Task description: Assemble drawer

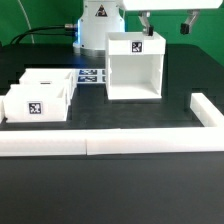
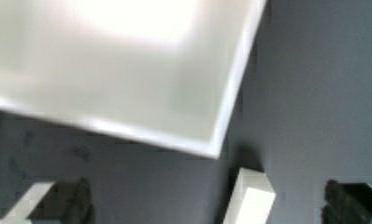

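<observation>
Drawer housing (image 1: 135, 68) is seen upright on the tabletop (image 1: 150, 185) in the exterior view, with two trays (image 1: 40, 98) well apart from it toward that view's left. The pincer (image 1: 167, 22) is held spread above the housing, nothing pinched. In the wrist view, a white housing face is shown close under the spread fingers (image 2: 254, 195). The plastic is judged stiff, light and slick, so a thin top wall edge is suggested for the grip.

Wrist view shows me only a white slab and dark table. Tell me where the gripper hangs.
Observer: The gripper hangs open above the tall housing, toward the exterior view's right.
Operator: Locate the trays.
Observer: A front tray and a rear tray sit close together on the table, at the exterior view's left, outside the housing.
Operator: Report what lies between.
Observer: The marker board, flat on the table.
</observation>
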